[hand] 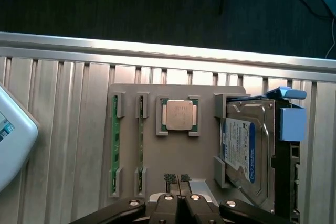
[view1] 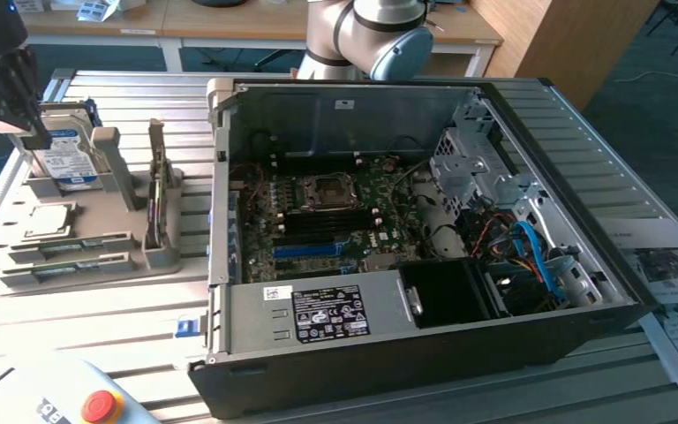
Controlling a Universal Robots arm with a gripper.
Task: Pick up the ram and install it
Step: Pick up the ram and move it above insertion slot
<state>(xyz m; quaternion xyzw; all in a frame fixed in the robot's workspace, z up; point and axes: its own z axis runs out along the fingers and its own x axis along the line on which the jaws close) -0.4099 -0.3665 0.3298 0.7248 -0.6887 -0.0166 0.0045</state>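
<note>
Slatted table (hand: 63, 129) bears a tray (hand: 178, 156) holding two ram sticks (hand: 115, 145), processor (hand: 178, 115) and hard drive (hand: 244, 150); jaws closed, empty.

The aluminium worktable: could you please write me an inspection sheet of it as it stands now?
Surface: slatted aluminium table, carrying a grey plastic parts holder and an open black computer case.
Job's things: two thin green ram sticks lie in the holder's slots.
Clutter: square silver processor chip; boxy hard drive with blue-and-white label; printed paper sheets.
Grippers: tool shut, holding nothing, over the holder.
Cables: blue cable inside the case.
Surroundings: red emergency-stop button; wooden desks behind.
</note>
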